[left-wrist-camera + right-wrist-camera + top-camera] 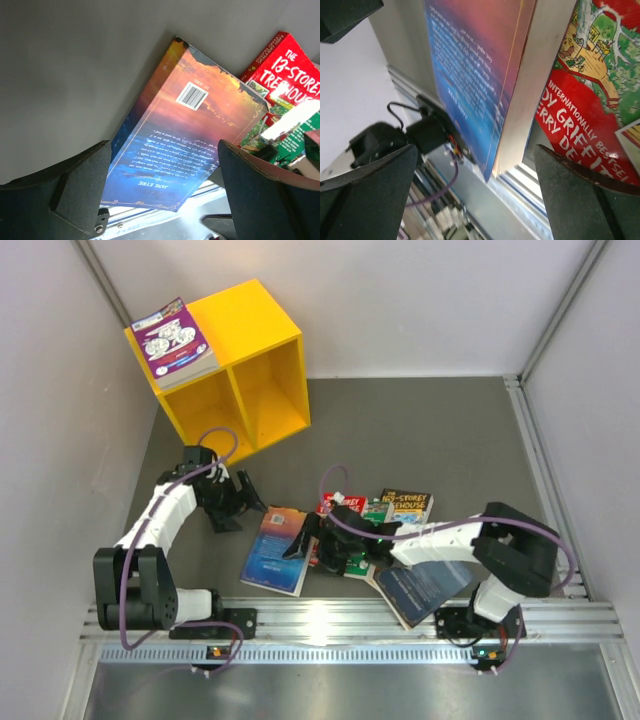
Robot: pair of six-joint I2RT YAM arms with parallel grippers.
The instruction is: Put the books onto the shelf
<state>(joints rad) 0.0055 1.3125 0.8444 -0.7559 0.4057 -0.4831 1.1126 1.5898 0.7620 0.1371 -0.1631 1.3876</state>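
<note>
Two arms out, both low over the desk (pixel 450 440). Left arm bends forward from its base and angles right. The left end effector (pixel 232 505) points down in front of the shelf (pixel 255 320), just left of the Jane Eyre book (pixel 275 550). Its fingers (pixel 80 195) are spread wide and grip nothing; in my wrist view that book's back cover lies flat below them.

Right arm folds at the elbow and stretches left across the book pile, with the right end effector (pixel 308 538) at the Jane Eyre book's right edge. Fingers (pixel 590 200) are wide apart too, nothing held. I can't tell if one touches the book.

Shelf sits far left, turned at an angle, its two side-by-side compartments open toward the arms. Purple book (pixel 175 340) lies flat on the shelf's top, at the left front corner.

Other books are on the desk. Red Treehouse book (pixel 335 505) and a black Treehouse book (pixel 408 505) lie beyond the right arm, and a green book (pixel 300 140) is beside the red one. Dark blue book (pixel 425 590) is near the right base, partly under the arm.
</note>
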